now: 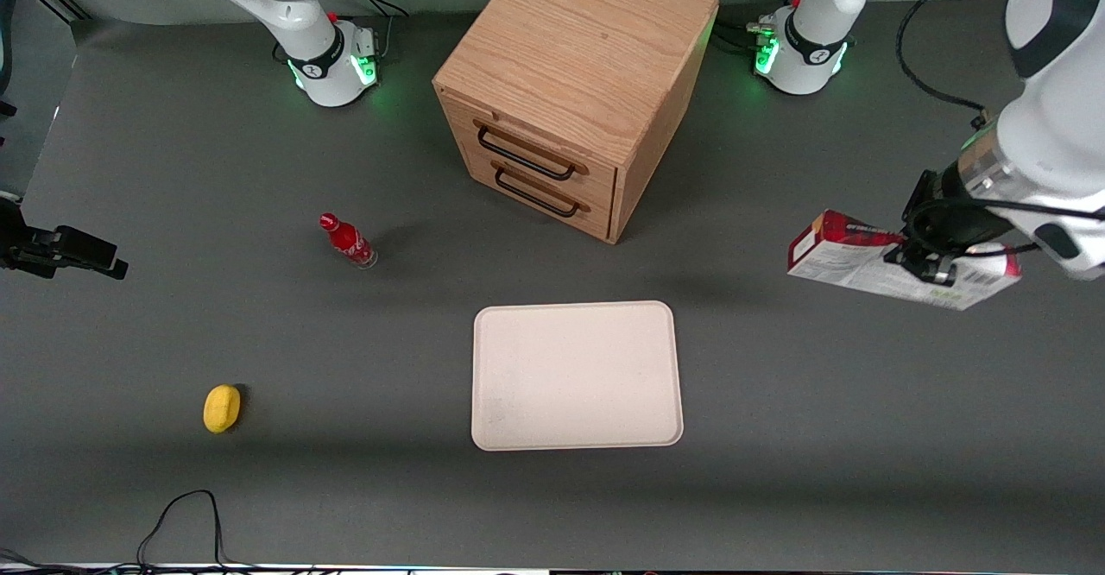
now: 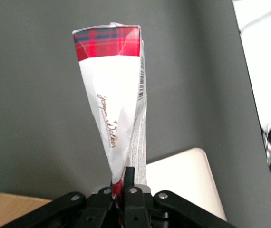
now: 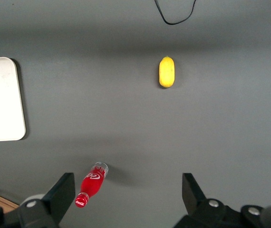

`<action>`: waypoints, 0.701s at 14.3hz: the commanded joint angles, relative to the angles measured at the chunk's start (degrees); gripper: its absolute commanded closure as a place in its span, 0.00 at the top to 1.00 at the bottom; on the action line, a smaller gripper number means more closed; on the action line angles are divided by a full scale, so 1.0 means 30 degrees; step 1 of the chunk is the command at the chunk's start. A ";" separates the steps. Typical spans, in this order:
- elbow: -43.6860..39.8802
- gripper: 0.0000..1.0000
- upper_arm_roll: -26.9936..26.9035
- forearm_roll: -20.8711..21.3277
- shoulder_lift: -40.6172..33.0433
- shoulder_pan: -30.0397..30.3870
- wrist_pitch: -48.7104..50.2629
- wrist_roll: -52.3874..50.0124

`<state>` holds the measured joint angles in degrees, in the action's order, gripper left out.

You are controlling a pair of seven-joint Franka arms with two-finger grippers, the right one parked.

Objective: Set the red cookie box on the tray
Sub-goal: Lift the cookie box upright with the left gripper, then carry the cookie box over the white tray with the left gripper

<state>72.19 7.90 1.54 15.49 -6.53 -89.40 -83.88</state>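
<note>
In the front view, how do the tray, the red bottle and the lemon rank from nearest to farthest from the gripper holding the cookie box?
From the gripper, shut on the cookie box:
1. Tray, mid-table.
2. Red bottle, toward the parked arm's end.
3. Lemon, farther toward that end.

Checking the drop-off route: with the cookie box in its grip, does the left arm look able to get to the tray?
Probably yes. The end effector holds the cookie box in the air toward the working arm's end of the table. The tray lies bare, with only open tabletop between; the wooden cabinet stands farther from the front camera.
</note>
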 commanded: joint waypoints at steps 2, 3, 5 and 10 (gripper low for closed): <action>-0.2849 0.00 0.1144 0.0219 0.2158 -0.0927 0.0123 0.4303; -0.3201 0.00 0.1205 0.0161 0.2567 -0.1219 0.0093 0.6030; -0.4429 0.00 0.1527 0.0160 0.3563 -0.1893 0.0267 0.9401; -0.5021 0.00 0.1616 0.0481 0.4124 -0.3241 0.0210 1.6347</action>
<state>60.50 13.09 1.68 26.60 -14.74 -89.97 -43.39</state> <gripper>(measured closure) 0.969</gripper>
